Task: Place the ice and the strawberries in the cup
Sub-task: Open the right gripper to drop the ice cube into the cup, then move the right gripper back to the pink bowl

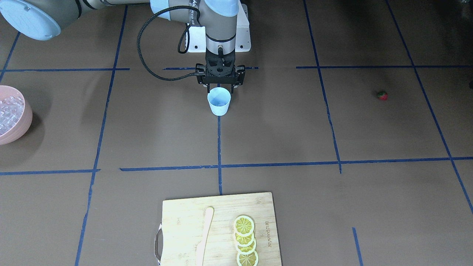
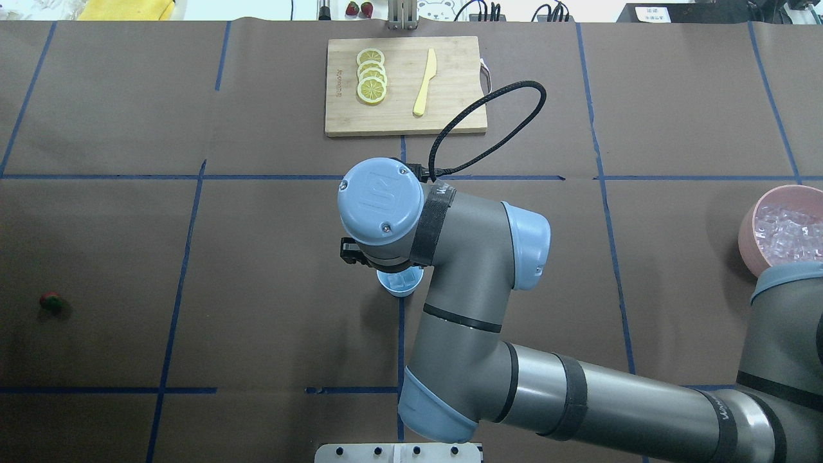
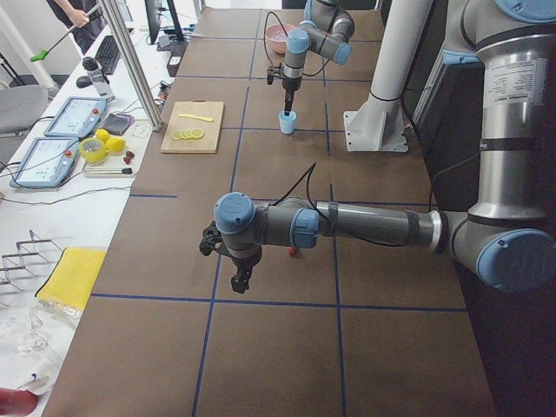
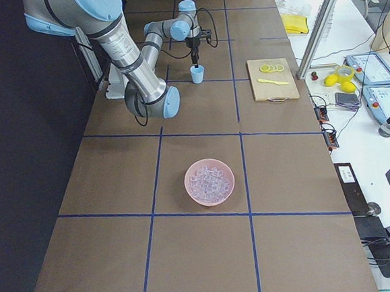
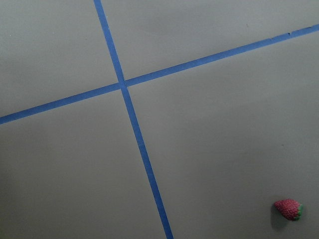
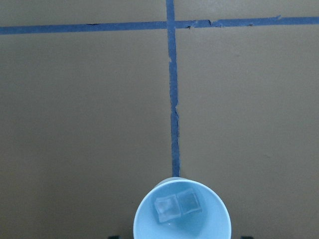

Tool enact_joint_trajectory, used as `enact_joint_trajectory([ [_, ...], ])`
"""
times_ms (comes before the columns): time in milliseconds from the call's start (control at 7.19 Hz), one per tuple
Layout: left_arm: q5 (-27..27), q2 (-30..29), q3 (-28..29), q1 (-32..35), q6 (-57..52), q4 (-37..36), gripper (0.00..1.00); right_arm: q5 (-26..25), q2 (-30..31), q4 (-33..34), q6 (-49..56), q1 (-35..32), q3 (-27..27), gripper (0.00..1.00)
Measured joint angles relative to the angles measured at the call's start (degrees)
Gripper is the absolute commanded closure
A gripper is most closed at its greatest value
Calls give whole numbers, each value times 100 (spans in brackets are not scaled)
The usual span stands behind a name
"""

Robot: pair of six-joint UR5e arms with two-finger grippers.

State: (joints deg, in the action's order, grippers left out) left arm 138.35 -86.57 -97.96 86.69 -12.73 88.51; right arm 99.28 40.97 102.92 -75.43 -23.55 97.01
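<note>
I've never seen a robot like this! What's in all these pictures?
It's a robot with two arms at a brown table. Six cameras watch: one faces it, one looks over its shoulders, two sit at the table's ends, one rides each wrist. The right arm's tool hangs open over a blue cup with two ice cubes inside, holding nothing. Also there: a pink bowl of more ice, a strawberry, and a board with lemon slices and a knife.
</note>
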Motion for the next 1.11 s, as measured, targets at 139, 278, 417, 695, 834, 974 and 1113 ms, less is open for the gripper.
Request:
enact_joint_trajectory([
  [139, 1, 0, -2, 0, 0, 0, 0, 29, 182, 0, 196, -81, 282, 1],
  [278, 3, 0, -3, -1, -1, 0, 0, 80, 538, 0, 594, -216, 762, 1],
  [417, 3, 0, -1, -2, -1, 0, 0, 180, 957, -11, 1028, -373, 1258, 1],
  [695, 3, 0, 20, -3, -3, 0, 0, 527, 2011, -64, 2058, -804, 2130, 1],
  [834, 6, 0, 30, -1, -7, 0, 0, 849, 2538, -126, 2681, -1195, 2381, 2],
  [974, 7, 6, 24, 2, -9, 0, 0, 1236, 3034, -247, 3361, -1678, 2496, 2],
  [1113, 6, 12, 14, 3, -9, 0, 0, 1591, 3503, -391, 4044, -2169, 2534, 2],
])
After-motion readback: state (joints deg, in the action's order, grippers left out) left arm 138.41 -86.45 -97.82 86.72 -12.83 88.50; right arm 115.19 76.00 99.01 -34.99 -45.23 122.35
